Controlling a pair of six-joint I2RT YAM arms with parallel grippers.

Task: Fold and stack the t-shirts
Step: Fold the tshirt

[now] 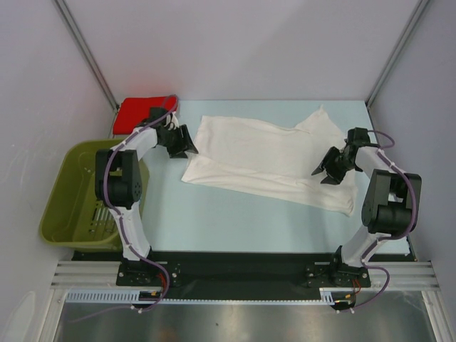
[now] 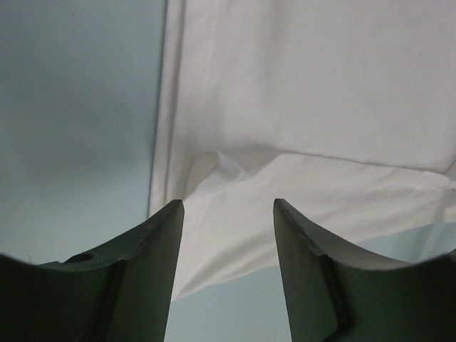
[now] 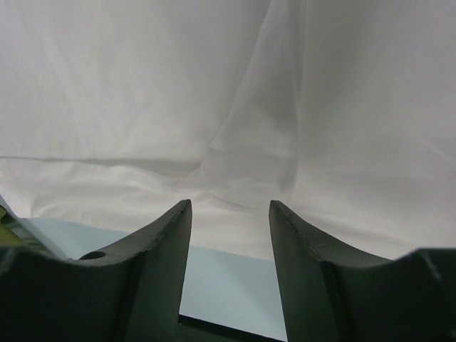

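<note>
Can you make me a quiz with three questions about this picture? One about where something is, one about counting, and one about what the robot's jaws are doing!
1. Where on the table is the red shirt? A) near right corner B) far left corner C) the middle
2. How many shirts are there? A) one B) two C) four
3. Both arms' jaws are: A) open B) shut on cloth C) hidden

Answers:
1 B, it lies in that corner.
2 B, one red, one white shirt.
3 A, each wrist view shows a gap with nothing gripped.
</note>
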